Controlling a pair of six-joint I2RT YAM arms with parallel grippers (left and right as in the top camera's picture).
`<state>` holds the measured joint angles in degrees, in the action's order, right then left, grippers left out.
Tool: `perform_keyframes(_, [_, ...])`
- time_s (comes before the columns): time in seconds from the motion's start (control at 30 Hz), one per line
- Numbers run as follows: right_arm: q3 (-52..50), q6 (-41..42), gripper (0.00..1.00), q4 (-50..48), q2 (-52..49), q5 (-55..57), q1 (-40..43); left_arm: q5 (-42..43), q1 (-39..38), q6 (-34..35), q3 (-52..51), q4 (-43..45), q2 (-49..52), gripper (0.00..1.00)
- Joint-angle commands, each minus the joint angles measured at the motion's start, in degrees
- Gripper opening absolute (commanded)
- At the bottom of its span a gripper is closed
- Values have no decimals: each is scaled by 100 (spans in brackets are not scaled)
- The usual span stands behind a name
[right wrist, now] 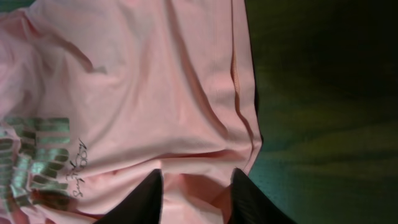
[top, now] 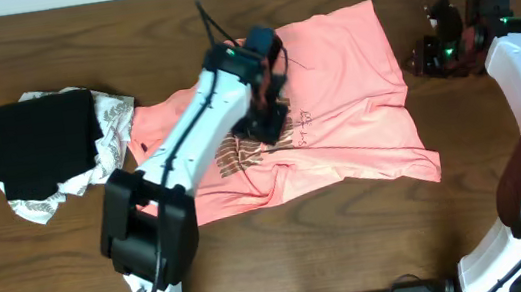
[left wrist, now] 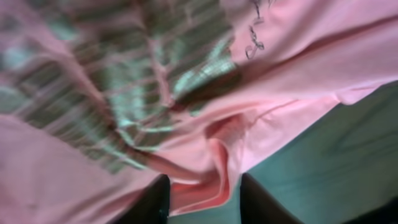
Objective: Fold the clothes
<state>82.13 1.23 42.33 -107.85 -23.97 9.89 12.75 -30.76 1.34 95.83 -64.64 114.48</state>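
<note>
The pink T-shirt (top: 342, 75) lies spread out in the middle of the table (top: 356, 254). Its front faces up, and it is full of wrinkles. The shiny brown lettering (top: 242, 156) is on the part nearer the left side, and it looks scrunched up there.

The left arm (top: 189, 135) reaches across the shirt and hides some of it. The left gripper (top: 267, 120) is right over the lettering. It is closing above a bunched-up fold of the shirt.

The right gripper (top: 422, 54) is just beside the far right edge of the shirt. Its fingers (right wrist: 149, 199) are a little way apart and hold nothing.

To the left of the shirt lies a black garment (top: 43, 144), folded. It sits on top of a white cloth (top: 118, 119) with a grey pattern. The white cloth touches the shirt's left edge.

From above, most of the shirt and both piles can be seen, but not the small fold under the left gripper. The left wrist view shows that fold close up, with creases running toward it and bare table at its right, but it is blurry. The right wrist view shows the smooth plain part of the shirt, a small line of thin writing, and the hem with dark table past it.
</note>
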Motion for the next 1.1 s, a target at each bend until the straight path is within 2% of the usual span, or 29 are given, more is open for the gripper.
perform_keyframes(0.0, [81, 48, 26, 15, 105, 15, -79, 68, -76, 4, -422, 210, 127, 19])
perform_keyframes(0.03, [83, 52, 23, 15, 105, 17, -68, 68, -76, 4, -568, 398, 127, 11])
perform_keyframes(0.1, [83, 164, 18, 11, 116, 20, -24, 68, -50, 4, -813, 695, 127, 6])
perform_keyframes(0.27, [87, 343, 14, 13, 192, 15, 155, 85, -76, 44, -1388, 1167, 127, 6])
perform_keyframes(0.57, [87, 343, 13, 31, 387, 17, 313, 485, -424, 118, -1637, 1460, 127, 6])
perform_keyframes(0.67, [85, 343, 13, 15, 448, 20, 323, 647, -638, 136, -1637, 1239, 127, 6])
perform_keyframes(0.8, [87, 343, 12, -33, 522, 20, 354, 1178, -935, 133, -1637, 531, 125, 6])
perform_keyframes(1.07, [87, 343, 12, -90, 575, 20, 448, 1196, -1517, 136, -1637, -826, 122, 6])
